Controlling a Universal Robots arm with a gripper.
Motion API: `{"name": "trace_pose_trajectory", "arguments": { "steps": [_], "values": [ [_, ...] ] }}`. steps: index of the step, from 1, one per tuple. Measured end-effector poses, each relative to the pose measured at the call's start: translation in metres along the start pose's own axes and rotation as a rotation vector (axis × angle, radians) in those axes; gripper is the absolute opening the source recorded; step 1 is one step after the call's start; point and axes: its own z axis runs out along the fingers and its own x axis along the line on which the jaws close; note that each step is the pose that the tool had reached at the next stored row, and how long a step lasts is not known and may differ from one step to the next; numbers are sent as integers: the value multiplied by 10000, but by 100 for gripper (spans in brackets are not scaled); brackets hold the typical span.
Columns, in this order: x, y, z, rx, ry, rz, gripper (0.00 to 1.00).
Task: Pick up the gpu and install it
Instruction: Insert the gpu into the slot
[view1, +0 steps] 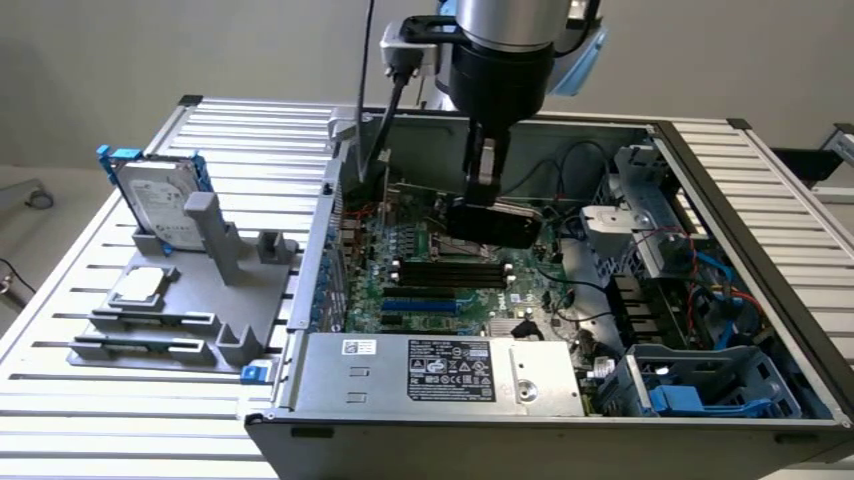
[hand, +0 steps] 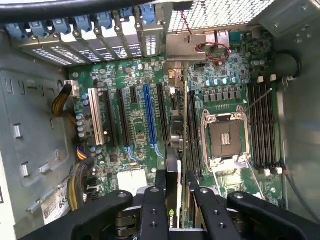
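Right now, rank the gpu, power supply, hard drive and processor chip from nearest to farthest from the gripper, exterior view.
1. gpu: held in the gripper, inside the case.
2. power supply: in the case, toward the camera.
3. hard drive and processor chip: outside, exterior view's left; too close to call.

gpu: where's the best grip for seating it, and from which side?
Upper long edge, from straight above, fingers on the two flat faces. The gpu is thin and hangs edge-down over the motherboard slots; the gripper holds it that way.
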Motion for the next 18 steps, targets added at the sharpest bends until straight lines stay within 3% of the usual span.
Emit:
{"name": "trace_pose_trajectory", "arguments": {
  "steps": [9, 12, 16, 18],
  "values": [
    [3, 4, 45, -83, -130, -1616, 26],
    [11, 76, 60, -31, -158, -1646, 26],
    [17, 100, 83, 48, -172, -1648, 26],
    [18, 105, 91, 54, -173, -1648, 26]
  ]
}}
